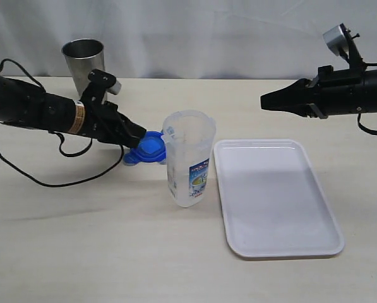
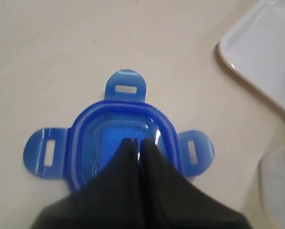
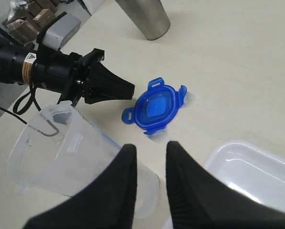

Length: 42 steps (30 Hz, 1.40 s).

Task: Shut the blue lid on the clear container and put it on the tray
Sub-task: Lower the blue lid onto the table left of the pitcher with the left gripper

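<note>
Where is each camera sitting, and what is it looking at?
Exterior view: off the arms, looking down across the table; shows both arms, left gripper and right gripper.
Left wrist view: on the left arm, looking down past its shut gripper at the blue lid.
Right wrist view: on the right arm, looking past its open gripper at the clear jar and left arm.
Shared: all three show the lid and white tray.
</note>
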Each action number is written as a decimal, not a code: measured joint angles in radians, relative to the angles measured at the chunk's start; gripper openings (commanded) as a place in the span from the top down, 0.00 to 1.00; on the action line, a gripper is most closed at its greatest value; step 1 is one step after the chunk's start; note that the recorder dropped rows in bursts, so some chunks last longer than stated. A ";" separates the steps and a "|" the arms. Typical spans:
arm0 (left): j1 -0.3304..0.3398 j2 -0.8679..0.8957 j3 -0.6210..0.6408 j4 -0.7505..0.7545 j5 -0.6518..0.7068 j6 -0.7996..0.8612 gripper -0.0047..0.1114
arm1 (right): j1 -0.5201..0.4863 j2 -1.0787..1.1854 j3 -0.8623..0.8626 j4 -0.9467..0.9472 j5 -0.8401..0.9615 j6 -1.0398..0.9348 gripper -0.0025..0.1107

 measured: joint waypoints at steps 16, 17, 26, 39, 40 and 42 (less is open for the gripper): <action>-0.044 0.056 -0.011 0.053 0.139 0.018 0.96 | 0.000 0.000 0.000 0.000 0.000 0.000 0.78; -0.047 0.054 -0.014 0.085 0.151 -0.020 0.96 | 0.000 0.000 0.000 0.000 0.000 0.000 0.78; -0.035 -0.072 0.122 0.175 0.276 -0.174 0.96 | 0.000 0.000 0.000 -0.008 0.000 0.000 0.78; -0.035 -0.311 0.316 0.179 0.368 -0.181 0.96 | 0.000 0.000 0.000 -0.008 0.024 0.000 0.78; -0.035 -0.339 0.329 0.179 0.417 -0.181 0.96 | 0.000 0.000 0.000 -0.008 0.024 0.000 0.78; -0.035 -0.348 0.331 0.179 0.460 -0.193 0.96 | 0.000 0.000 0.000 -0.008 0.024 0.000 0.78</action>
